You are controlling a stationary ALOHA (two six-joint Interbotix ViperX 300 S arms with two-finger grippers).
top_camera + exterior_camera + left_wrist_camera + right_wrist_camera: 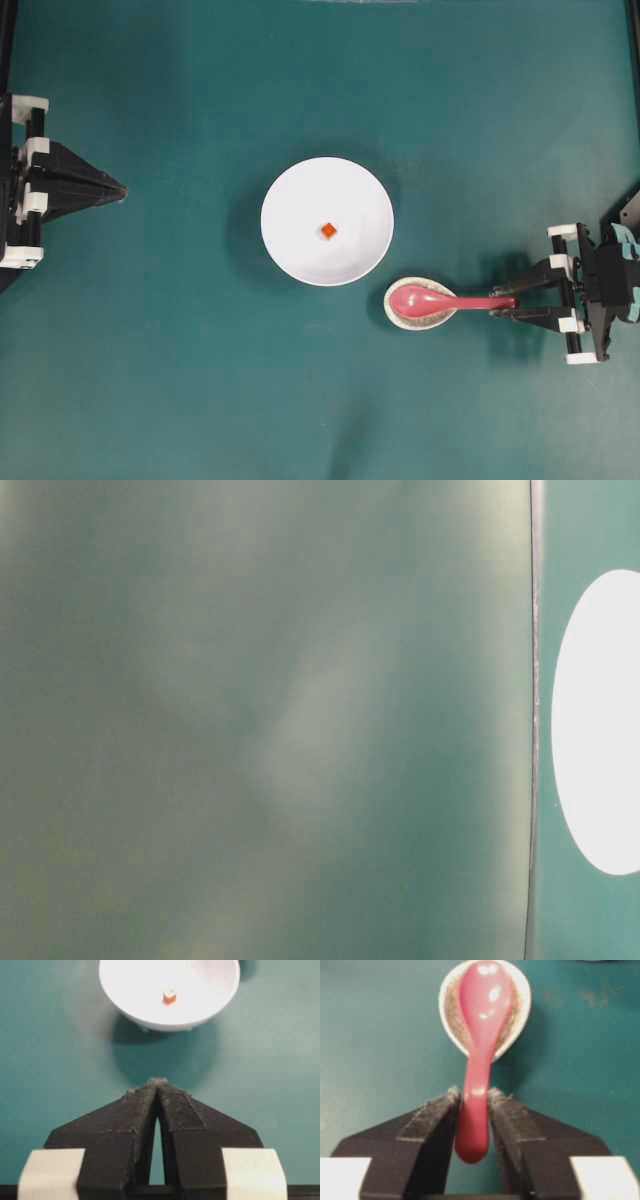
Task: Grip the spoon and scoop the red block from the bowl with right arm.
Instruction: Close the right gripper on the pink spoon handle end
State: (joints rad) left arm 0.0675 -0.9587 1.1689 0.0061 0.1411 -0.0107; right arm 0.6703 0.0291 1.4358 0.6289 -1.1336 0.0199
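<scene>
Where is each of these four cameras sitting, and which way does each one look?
Overhead: looks straight down on the table, bowl, both arms.
Table-level: blurred, close to the green surface; only the bowl's white edge, no robot parts.
Left wrist: behind the left gripper, facing the bowl and the red block.
Right wrist: behind the right gripper, facing the spoon on its spoon rest.
Overhead and left wrist share the block.

Glossy pink-red spoon (432, 297) lies with its scoop in a speckled oval rest (420, 312), handle pointing right. Tiny red block (328, 230) sits centrally in the white bowl (290, 200), just beside the spoon.
</scene>
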